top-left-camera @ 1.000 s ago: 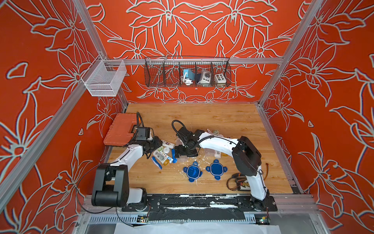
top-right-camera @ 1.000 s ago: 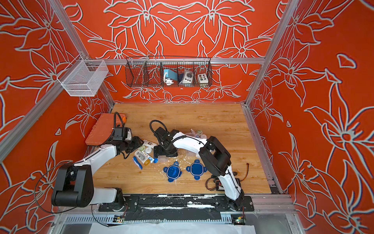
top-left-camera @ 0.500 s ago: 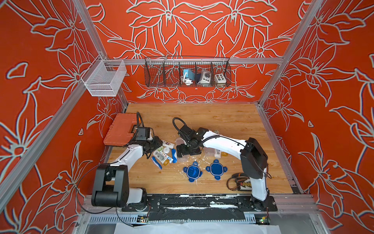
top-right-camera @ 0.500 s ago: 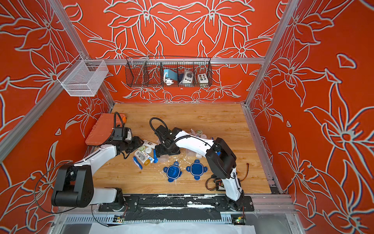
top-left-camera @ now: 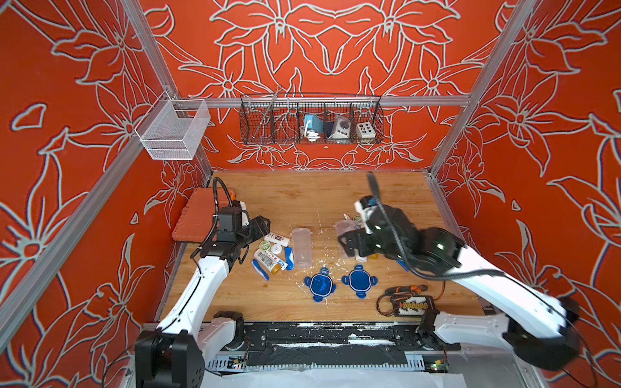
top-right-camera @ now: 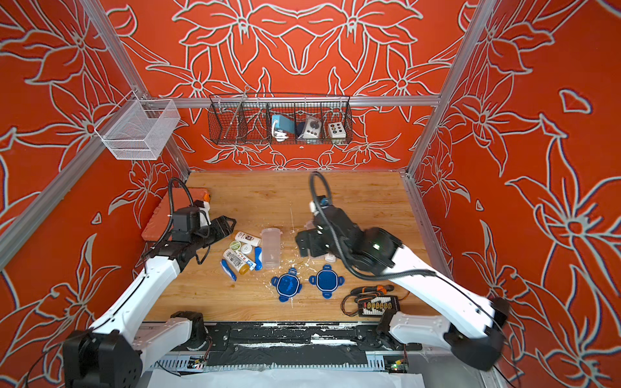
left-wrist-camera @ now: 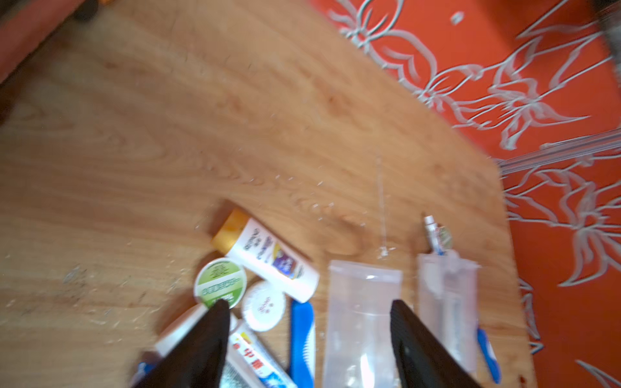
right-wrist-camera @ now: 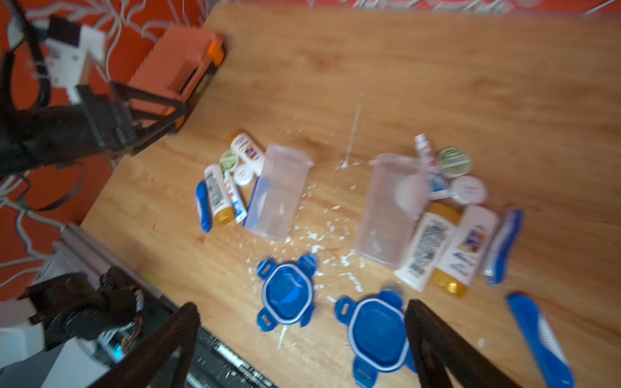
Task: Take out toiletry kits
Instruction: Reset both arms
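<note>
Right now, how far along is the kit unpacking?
Done: both blue lids are off, left tub and right tub lie on their sides, with the left kit and right kit spread on the table beside them. In hand: nothing; left gripper and right gripper are open, empty. Left: maybe nothing; a pale shape shows through the right tub's wall, too blurred to place.

Bright, even light; soft shadows; top views sharp but right arm [top-left-camera: 497,282] motion-smeared; both wrist views blurred
</note>
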